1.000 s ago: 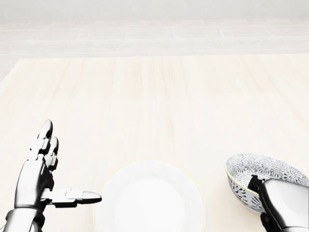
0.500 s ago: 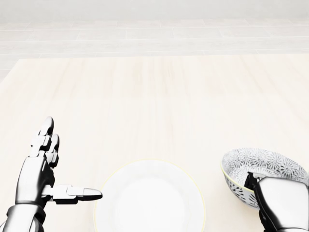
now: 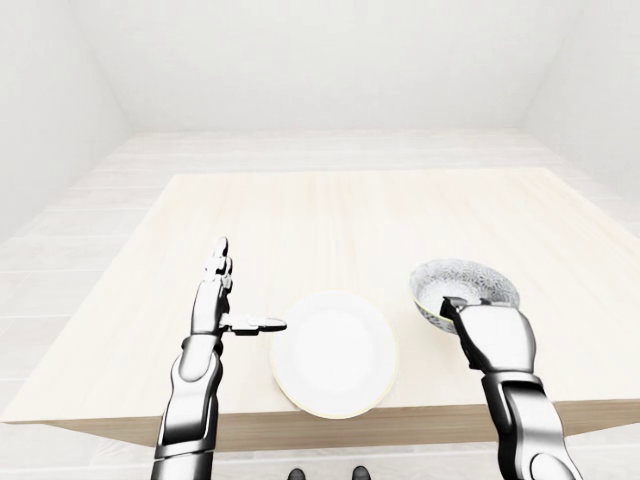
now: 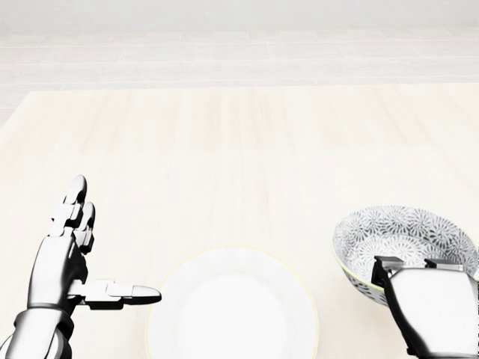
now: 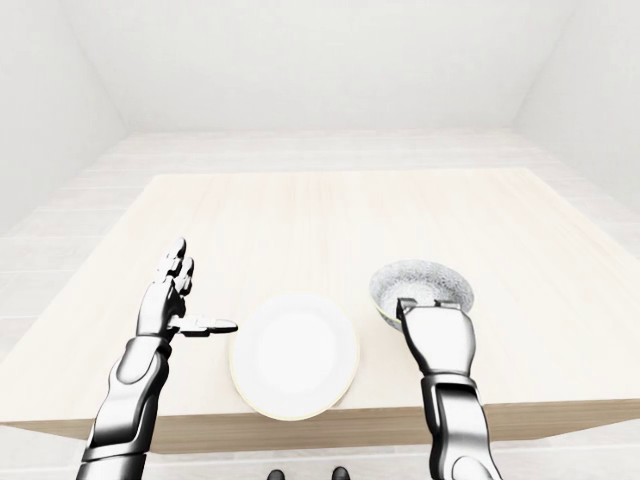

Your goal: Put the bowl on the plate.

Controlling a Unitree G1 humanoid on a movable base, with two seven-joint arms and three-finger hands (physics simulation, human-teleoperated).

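A grey-and-white patterned bowl (image 4: 397, 238) is held upright at the lower right of the head view, to the right of the plate and apart from it. My right hand (image 4: 410, 265) is shut on the bowl's near rim, with fingertips hooked over the edge. The white plate (image 4: 232, 308) lies flat on the table near its bottom edge. My left hand (image 4: 112, 247) stands open to the left of the plate, fingers pointing up and thumb stretched toward the plate's rim, touching nothing.
The pale wooden table (image 3: 350, 215) stretches away above the plate and bowl with nothing else on it. Its near edge (image 3: 300, 418) runs just below the plate. White tiled floor and walls surround it.
The bowl has shifted up and slightly left in the head view with my right hand on it. The left hand barely moved.
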